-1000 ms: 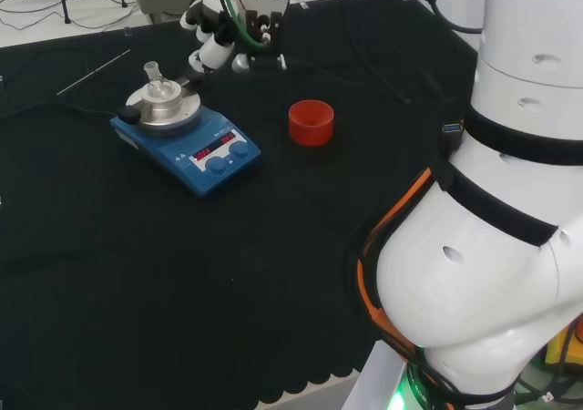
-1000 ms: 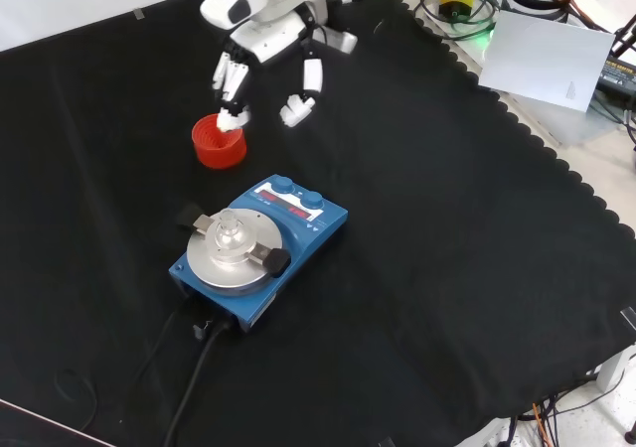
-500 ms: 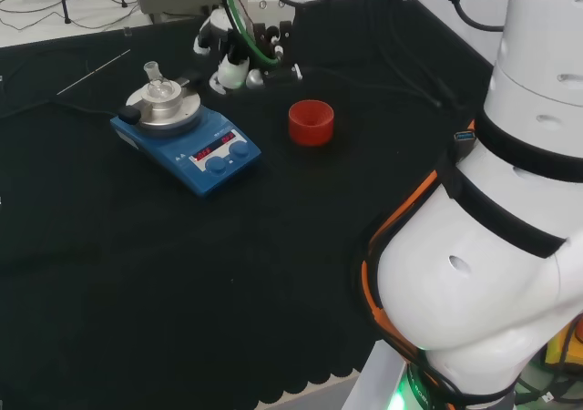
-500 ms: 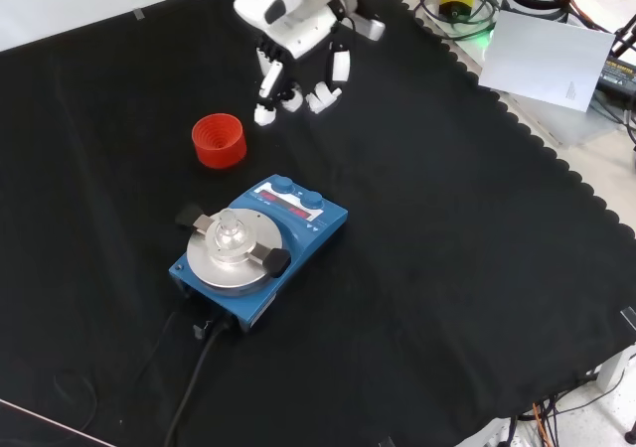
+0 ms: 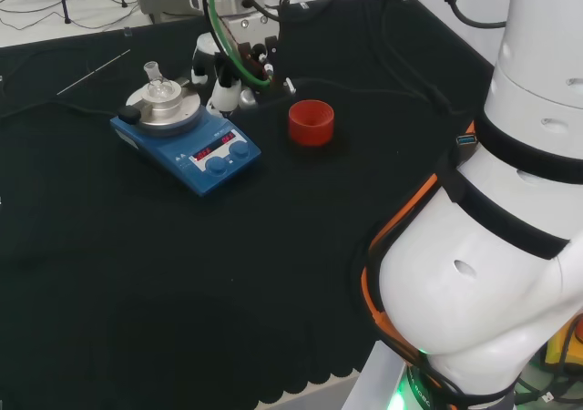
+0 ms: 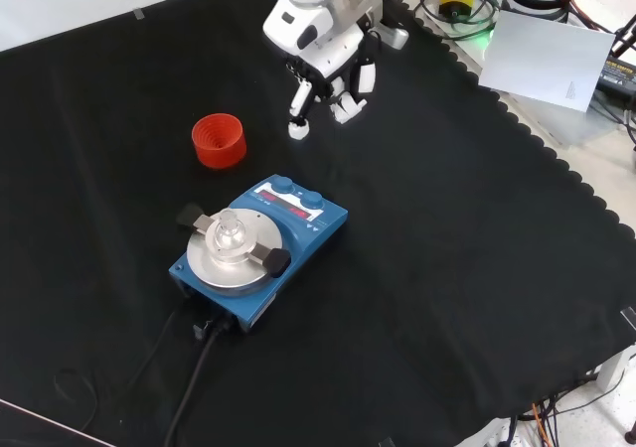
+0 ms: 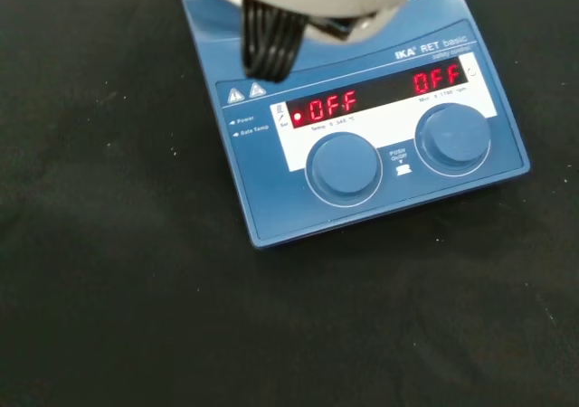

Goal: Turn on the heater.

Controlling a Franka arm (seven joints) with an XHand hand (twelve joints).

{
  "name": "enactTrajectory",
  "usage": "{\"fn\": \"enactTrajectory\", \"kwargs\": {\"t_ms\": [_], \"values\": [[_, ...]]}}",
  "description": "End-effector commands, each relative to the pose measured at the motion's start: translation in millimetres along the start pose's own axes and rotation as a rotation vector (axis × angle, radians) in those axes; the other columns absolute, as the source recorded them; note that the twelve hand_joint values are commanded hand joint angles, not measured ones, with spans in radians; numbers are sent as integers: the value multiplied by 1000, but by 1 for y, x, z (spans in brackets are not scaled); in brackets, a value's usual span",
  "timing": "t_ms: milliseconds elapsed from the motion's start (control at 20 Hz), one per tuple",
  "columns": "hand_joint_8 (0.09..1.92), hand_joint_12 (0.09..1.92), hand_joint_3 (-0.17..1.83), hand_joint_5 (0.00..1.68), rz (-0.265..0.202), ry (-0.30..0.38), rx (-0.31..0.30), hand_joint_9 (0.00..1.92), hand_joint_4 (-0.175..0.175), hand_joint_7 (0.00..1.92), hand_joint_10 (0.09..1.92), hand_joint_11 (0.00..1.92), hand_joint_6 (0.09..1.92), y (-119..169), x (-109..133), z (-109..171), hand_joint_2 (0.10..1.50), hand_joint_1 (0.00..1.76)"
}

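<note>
On the black cloth, reading the front view from left to right, a small red ribbed plastic cup [image 6: 219, 139] sits by itself, then comes the blue square-bodied heater with a round silver plate [image 6: 260, 248], and above and slightly right of both hangs the black and white hand [image 6: 328, 65]. A small clear glass flask [image 6: 230, 232] stands on the plate, and a black cable [image 6: 189, 387] runs off the heater's near end. The hand's fingers [image 6: 299, 111] point down, bent inward and nearly closed, with nothing held and their tips off the cloth. What matters for the coming move is that the heater's control face, with its two round blue knobs [image 6: 297, 191] and a red display strip, is the end turned toward the hand, lying just below the fingertips in this view. The wrist view looks straight at that panel, with the left-hand knob [image 7: 343, 168] and its neighbour [image 7: 453, 138] side by side. Judging by this, the hand must drop and reach forward to the knobs.
</note>
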State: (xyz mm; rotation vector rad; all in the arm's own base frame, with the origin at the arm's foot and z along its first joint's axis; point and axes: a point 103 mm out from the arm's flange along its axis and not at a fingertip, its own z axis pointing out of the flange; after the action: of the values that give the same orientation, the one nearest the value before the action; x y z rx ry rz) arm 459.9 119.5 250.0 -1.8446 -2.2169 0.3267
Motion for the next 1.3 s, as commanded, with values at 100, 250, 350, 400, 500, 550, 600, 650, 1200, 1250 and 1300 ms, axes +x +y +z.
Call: {"fn": "enactTrajectory", "kwargs": {"t_ms": [100,250,350,400,500,550,600,650,1200,1250,1300], "values": [[1465,1823,893,549,-22,-30,111,1920,-41,1866,1498,1920,597,1,5,4,671,1387],[1494,1833,984,409,-13,-21,179,1920,-28,1879,1526,1920,594,1,-1,8,650,1454],[1501,1835,1025,362,-6,-20,220,1920,-19,1883,1533,1920,486,1,-5,11,634,1469],[1502,1836,1039,358,-3,-19,236,1920,-15,1884,1536,1920,420,0,-6,13,626,1473],[1503,1836,1056,358,-1,-16,251,1920,-10,1886,1538,1920,324,-1,-10,17,617,1476],[1503,1836,1061,360,-1,-13,258,1920,-8,1887,1538,1920,289,-1,-13,19,614,1477],[1503,1836,1063,355,-2,-13,263,1920,-6,1887,1538,1920,265,-1,-13,21,612,1477],[1502,1837,1069,358,-3,-13,272,1920,-5,1888,1540,1920,233,-2,-15,22,609,1478],[1504,1837,1083,379,-9,-14,349,1920,2,1890,1545,1920,171,-3,-17,41,602,1478],[1505,1837,1084,388,-9,-11,354,1920,3,1890,1545,1920,172,-3,-17,44,602,1478],[1505,1837,1085,396,-11,-12,360,1920,3,1890,1546,1920,173,-3,-17,46,603,1478]]}}
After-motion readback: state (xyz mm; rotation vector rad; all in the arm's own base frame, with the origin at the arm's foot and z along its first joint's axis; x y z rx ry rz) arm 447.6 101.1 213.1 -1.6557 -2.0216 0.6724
